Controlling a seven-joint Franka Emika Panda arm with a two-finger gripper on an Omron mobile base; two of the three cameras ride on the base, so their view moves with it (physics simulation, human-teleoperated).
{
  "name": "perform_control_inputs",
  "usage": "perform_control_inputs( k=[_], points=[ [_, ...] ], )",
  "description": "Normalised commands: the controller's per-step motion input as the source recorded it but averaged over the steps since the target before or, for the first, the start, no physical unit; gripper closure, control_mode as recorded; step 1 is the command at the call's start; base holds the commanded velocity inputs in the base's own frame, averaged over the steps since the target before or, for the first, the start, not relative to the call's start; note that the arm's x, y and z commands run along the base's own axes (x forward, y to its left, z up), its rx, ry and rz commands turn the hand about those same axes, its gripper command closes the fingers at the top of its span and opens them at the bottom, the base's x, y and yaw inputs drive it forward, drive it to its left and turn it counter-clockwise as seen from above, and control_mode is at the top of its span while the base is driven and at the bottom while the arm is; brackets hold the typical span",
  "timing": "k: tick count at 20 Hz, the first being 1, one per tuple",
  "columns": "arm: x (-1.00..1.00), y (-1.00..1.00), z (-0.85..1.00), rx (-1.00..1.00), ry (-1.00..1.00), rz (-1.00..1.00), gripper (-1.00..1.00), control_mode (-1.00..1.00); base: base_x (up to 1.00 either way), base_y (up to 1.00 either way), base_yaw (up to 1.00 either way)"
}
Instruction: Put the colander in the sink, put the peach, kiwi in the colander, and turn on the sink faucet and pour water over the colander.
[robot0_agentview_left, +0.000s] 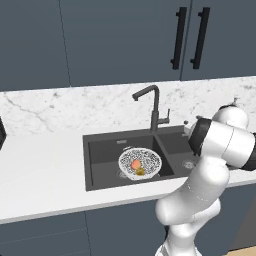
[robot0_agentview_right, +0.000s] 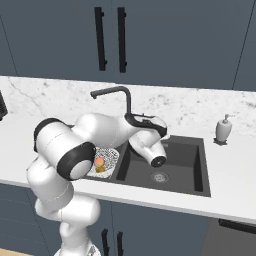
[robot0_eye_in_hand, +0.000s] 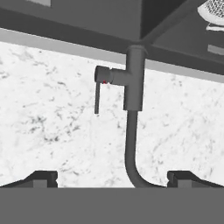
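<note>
The white-silver colander sits in the left basin of the dark sink, holding the orange-pink peach and the olive-brown kiwi. From the right base view, the colander, peach and kiwi peek out beside my arm. The tall dark faucet stands behind the basin divider, and no water stream shows. My gripper is open and faces the faucet from close by. Its small side lever is to the right of the faucet post, apart from both fingertips.
A white soap dispenser stands on the counter right of the sink. The marble backsplash rises just behind the faucet. Dark cabinets with black handles hang above. My wrist hangs over the right basin.
</note>
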Motion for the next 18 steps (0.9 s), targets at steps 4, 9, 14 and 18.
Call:
perform_control_inputs(
  k=[4,9,14,18],
  points=[
    [0.36,0.14,-0.01,0.19,0.0,0.0,-1.0,-1.0,0.0,0.0,0.0],
    [0.46,0.13,0.0,0.07,0.0,0.0,-1.0,-1.0,0.0,0.0,0.0],
    [0.44,0.2,-0.08,0.0,0.0,-0.03,-1.0,-1.0,0.0,0.0,0.0],
    [0.4,0.09,-0.26,0.0,0.0,-0.04,-1.0,-1.0,0.0,0.0,0.0]
  ],
)
